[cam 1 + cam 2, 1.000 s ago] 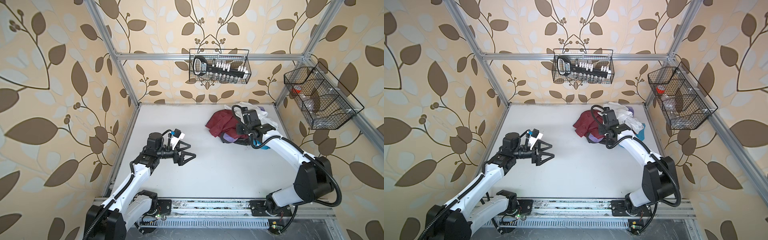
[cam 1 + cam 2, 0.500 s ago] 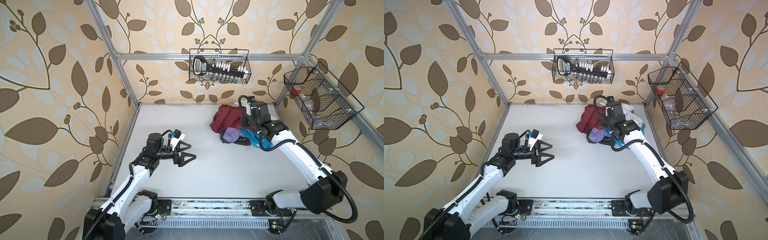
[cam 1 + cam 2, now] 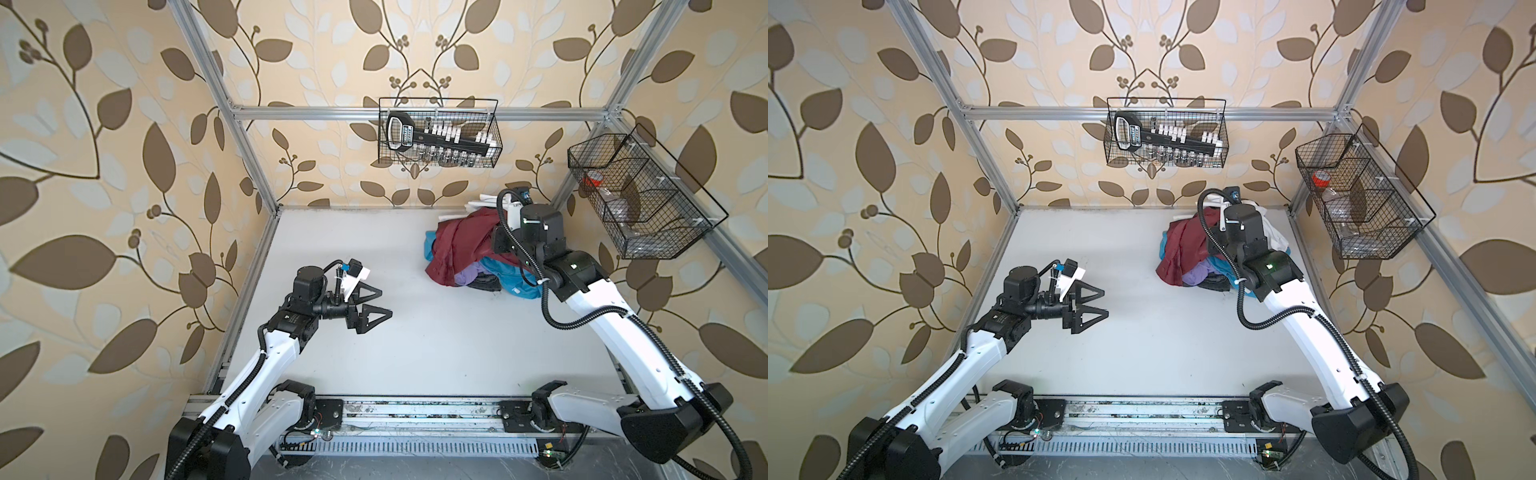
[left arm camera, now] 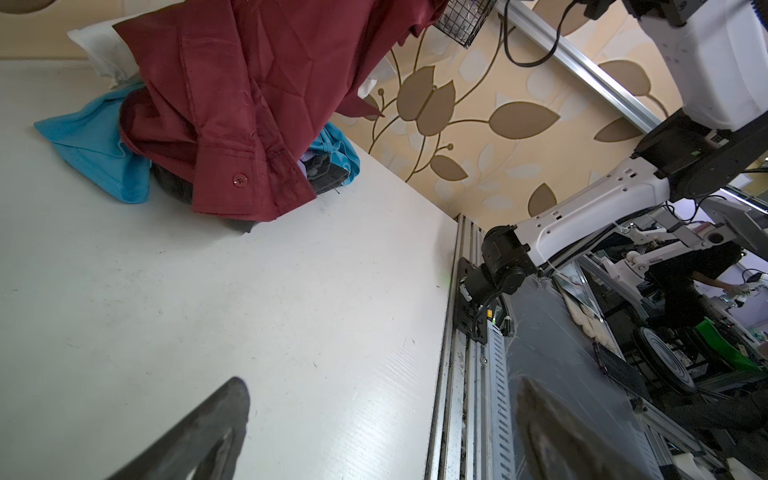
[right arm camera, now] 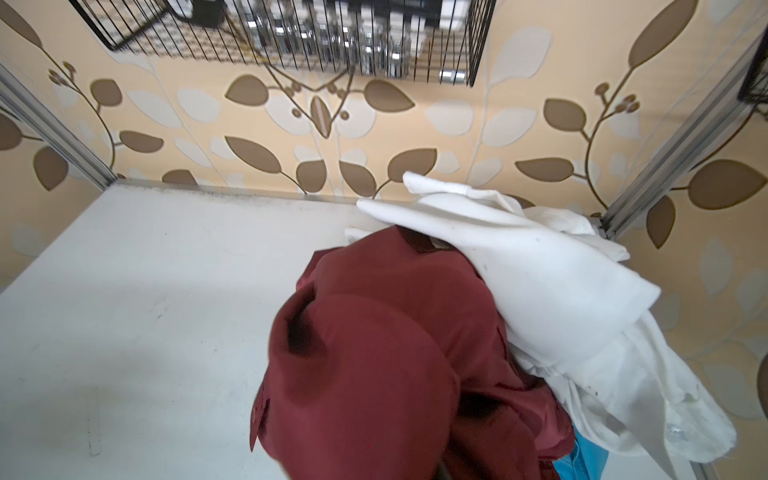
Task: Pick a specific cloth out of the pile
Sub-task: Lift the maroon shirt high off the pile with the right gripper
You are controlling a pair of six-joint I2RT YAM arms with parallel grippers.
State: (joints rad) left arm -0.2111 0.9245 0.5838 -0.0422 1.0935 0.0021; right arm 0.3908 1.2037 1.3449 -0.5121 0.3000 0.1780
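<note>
Your right hand (image 3: 497, 242) clamping the cloth (image 3: 457, 245) over the pile (image 3: 519, 286), table (image 3: 415, 353) 1 o'clock; left hand (image 3: 385, 302) apart.

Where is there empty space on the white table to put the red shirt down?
The wide bare middle of the table, between the open left gripper and the pile, is free, and the near strip by the rail too. The far right corner is crowded by that pile.

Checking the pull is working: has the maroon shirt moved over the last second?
Yes. The maroon shirt has been lifted and stretched, its upper part drawn toward the back-right corner post, while its lower end still drapes the pile.
</note>
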